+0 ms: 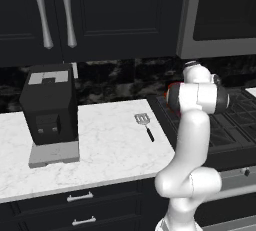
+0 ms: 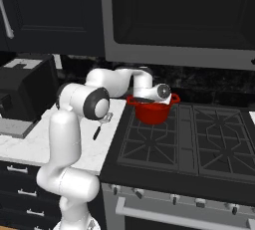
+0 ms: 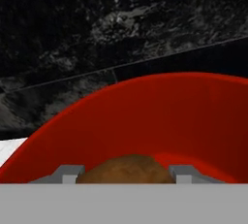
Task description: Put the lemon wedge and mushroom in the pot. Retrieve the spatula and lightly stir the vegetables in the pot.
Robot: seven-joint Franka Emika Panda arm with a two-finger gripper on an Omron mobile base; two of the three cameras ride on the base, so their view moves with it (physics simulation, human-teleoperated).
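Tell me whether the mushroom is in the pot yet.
Cannot tell: the mushroom sits between the gripper fingertips against the pot wall.

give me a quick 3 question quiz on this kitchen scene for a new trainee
1. True or false: the spatula is inside the pot.
2. What brown thing sits between the fingertips in the hand view?
A. mushroom
B. potato
C. egg
3. What does the pot stand on?

Key:
1. False; it lies on the white counter, right of the coffee machine.
2. A
3. The stove, on its rear left burner, with the gripper just above the pot's opening.
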